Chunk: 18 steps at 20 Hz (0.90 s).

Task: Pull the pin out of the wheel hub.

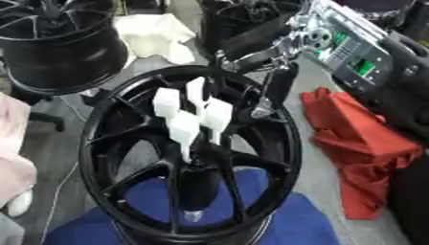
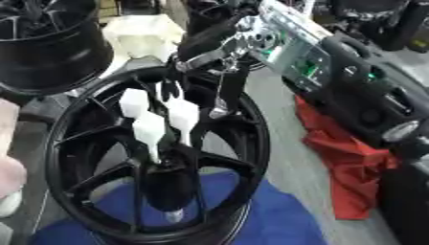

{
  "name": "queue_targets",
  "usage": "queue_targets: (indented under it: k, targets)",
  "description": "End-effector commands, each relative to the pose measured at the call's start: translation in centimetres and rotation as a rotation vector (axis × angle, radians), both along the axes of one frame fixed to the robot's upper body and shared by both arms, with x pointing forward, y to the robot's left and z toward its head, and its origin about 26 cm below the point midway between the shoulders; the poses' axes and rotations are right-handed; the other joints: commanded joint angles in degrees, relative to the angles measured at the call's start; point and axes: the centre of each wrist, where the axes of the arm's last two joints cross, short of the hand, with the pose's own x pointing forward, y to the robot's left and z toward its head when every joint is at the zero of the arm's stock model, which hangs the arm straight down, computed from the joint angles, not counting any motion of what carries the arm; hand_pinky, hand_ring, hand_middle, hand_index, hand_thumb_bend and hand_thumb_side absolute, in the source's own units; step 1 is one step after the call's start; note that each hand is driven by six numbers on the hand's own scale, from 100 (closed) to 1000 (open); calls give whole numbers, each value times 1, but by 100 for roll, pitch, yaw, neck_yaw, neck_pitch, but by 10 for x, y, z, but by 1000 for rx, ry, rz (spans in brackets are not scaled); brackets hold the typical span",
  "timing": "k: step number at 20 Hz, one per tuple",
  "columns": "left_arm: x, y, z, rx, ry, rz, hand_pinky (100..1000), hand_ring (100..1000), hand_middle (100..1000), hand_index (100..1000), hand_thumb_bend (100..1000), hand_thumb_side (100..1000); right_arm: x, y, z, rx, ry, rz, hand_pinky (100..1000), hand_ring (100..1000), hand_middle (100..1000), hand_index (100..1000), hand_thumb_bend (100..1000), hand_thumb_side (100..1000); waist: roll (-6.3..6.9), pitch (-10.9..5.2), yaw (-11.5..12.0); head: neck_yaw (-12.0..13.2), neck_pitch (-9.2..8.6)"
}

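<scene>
A second black wheel rim [image 1: 50,43] stands beyond the upper left of the wheel hub [image 1: 99,129], well clear of the work. A white crumpled sheet [image 1: 155,36] lies behind the wheel hub, beside that rim.

The wheel hub is laid flat, face up, on a blue cloth [image 1: 285,225]. This is judged to protect its finish and to present the centre bore from above. The white pins [image 1: 184,128] stand upright in a tight cluster at the centre of the wheel hub, with their blocky heads raised above the spokes so that they can be gripped.

The right robot hand [image 1: 273,92] is held over the upper right part of the wheel hub, just beside the pins and apart from them. Its fingers are spread. The left robot hand is not shown.

Open room exists straight above the pins; an upward pull is judged unobstructed. Sideways travel is bounded by the spokes and the rim wall.

A red cloth [image 1: 360,143] lies right of the wheel hub, near its rim.
</scene>
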Motion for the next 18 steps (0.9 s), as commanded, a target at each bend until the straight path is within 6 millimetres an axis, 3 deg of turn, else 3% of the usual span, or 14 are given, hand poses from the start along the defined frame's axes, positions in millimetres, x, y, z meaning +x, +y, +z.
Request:
queue_targets:
  k: [1,18]
  targets:
    - [-4,3,18,3,-48,7,769,693,708,837,187,824,2,-6,8,-7,-20,-16,827,731,701,818,316,100,26,-34,-2,66,33]
    - [-4,2,15,7,-41,9,770,692,707,836,185,826,13,-15,-1,1,10,-75,834,745,711,826,307,100,24,35,50,134,33]
